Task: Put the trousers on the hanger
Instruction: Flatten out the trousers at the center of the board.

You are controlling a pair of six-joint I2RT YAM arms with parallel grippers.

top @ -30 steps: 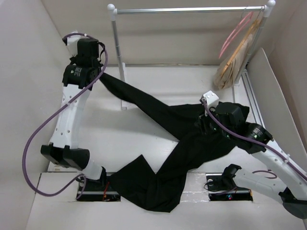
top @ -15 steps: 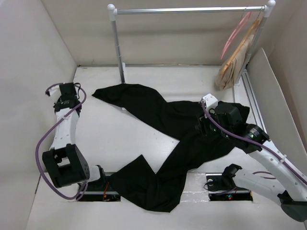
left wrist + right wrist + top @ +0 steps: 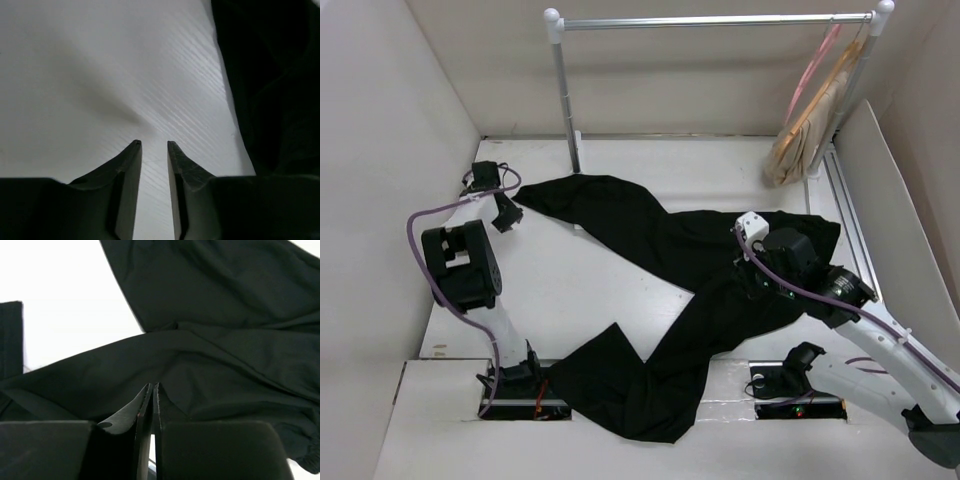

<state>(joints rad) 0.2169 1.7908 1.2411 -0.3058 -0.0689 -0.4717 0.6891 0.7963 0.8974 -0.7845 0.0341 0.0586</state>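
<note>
Black soft-fabric trousers (image 3: 650, 380) lie spread flat on the white table (image 3: 620, 160). One leg reaches down to the near edge between the two arm bases. The other runs away to the far left and ends near the foot of the rail's upright post. The waist end lies bunched on the right side.

The right tool (image 3: 748, 278) is well above the cloth near where the two legs meet. In the right wrist view its jaws (image 3: 151, 386) are nearly together, with only a thin slit between them. The tips are in the air above the trousers (image 3: 225, 315), and they appear to hold nothing, though the dark cloth makes this hard to confirm.

Farther back on the left, the left arm is folded, with the left tool (image 3: 508, 214) low over the table just beside the tip of the far leg. Its jaws (image 3: 154, 145) stand a little apart with bare table between them and hold nothing. The trousers (image 3: 270, 75) fill the right side of that view, clear of the fingers.

At the far edge stands a silver metal clothes rail (image 3: 720, 20). At its right end hangs the thin pink plastic hanger (image 3: 812, 65), beside tan wooden-looking hangers (image 3: 810, 130) and well apart from the trousers.
</note>
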